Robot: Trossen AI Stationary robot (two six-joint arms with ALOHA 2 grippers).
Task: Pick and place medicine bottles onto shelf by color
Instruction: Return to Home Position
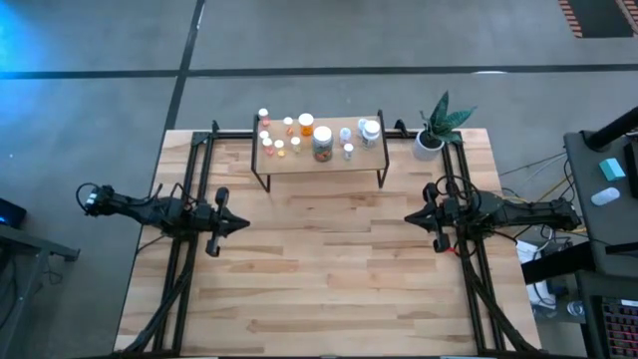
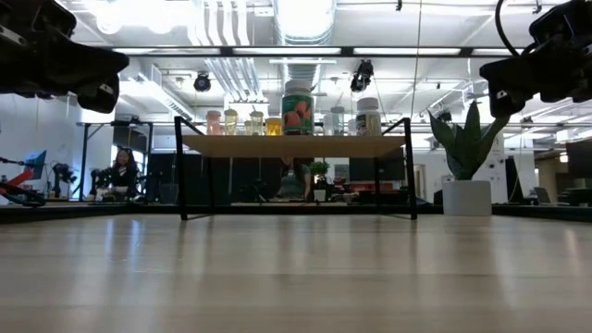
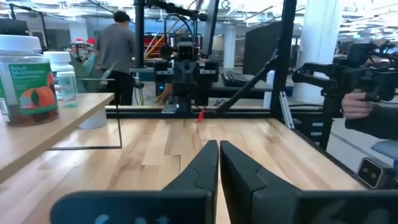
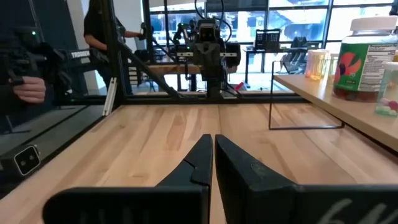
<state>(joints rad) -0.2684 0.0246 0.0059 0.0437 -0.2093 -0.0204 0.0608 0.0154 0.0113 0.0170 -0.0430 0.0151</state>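
Left gripper [image 1: 240,223] sits off the shelf's [image 1: 309,166] front-left corner, its arm stretched out flat and pointing across at the other one. Fingers are pinched together, nothing between them. The bottles [image 1: 296,135] are all up on the shelf: little orange ones toward its left end, a big jar [image 1: 322,144] in the middle, pale ones on the right. Right gripper [image 1: 410,217] mirrors it off the front-right corner, also squeezed closed and empty. A potted plant [image 1: 431,140] stands just right of the shelf.
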